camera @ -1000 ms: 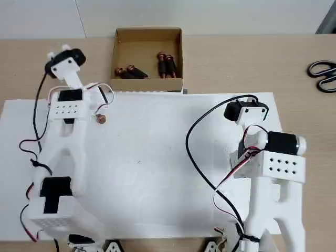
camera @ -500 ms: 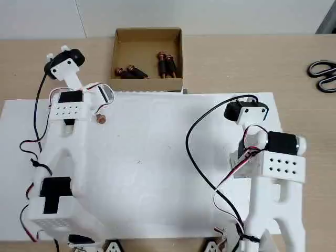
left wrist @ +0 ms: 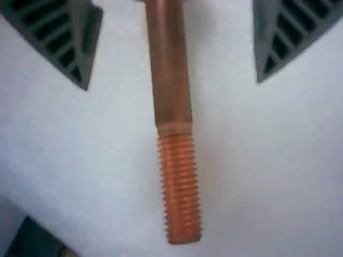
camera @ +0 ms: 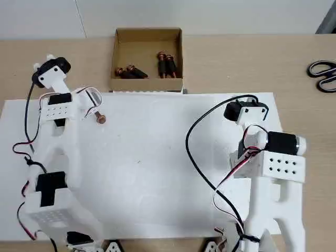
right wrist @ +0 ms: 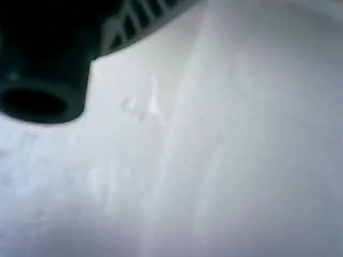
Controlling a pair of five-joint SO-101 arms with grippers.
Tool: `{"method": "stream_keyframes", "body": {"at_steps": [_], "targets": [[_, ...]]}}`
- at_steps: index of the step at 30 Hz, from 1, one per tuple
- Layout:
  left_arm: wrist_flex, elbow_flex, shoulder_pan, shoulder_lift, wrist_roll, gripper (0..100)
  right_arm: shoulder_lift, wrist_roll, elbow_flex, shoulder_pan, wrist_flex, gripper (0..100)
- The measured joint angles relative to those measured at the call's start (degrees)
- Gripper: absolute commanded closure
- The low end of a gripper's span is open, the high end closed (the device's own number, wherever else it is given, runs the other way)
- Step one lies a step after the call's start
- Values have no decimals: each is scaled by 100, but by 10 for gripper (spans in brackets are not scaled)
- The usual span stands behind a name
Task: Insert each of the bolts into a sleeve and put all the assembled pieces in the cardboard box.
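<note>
High view: since a second ago the left arm (camera: 55, 107) has swung sideways away from the cardboard box (camera: 146, 84). The copper bolt (camera: 100, 118) stays on the white sheet (camera: 157, 173) near the box's left front corner. Assembled pieces (camera: 167, 64) lie in the box, and the right gripper (camera: 244, 112) hangs well apart from it. Left wrist view: the left gripper (left wrist: 172, 83) is spread wide astride the bolt. Right wrist view: a black sleeve (right wrist: 40, 99) is over the sheet, and whether the right gripper clamps it cannot be told.

A copper-coloured metal bolt (left wrist: 174, 134) lies on the white sheet (left wrist: 278, 171), threaded end toward six o'clock. The left gripper (left wrist: 172, 83) is spread wide, its dark ribbed fingers (left wrist: 59, 37) at ten and two o'clock, clear of the bolt.
</note>
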Motion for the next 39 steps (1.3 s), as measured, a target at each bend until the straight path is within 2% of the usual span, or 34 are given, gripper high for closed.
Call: {"method": "stream_keyframes", "body": {"at_steps": [12, 22, 25, 28, 39], "targets": [[0, 0, 431, 114, 0, 805, 0, 0, 0, 0, 0, 995], [-237, -35, 316, 677, 0, 810, 0, 0, 0, 0, 0, 995], [-237, -35, 316, 677, 0, 878, 0, 0, 0, 0, 0, 995], [-237, -35, 316, 677, 0, 998, 0, 0, 0, 0, 0, 995], [-62, -246, 316, 642, 0, 994, 0, 0, 0, 0, 0, 995]]}}
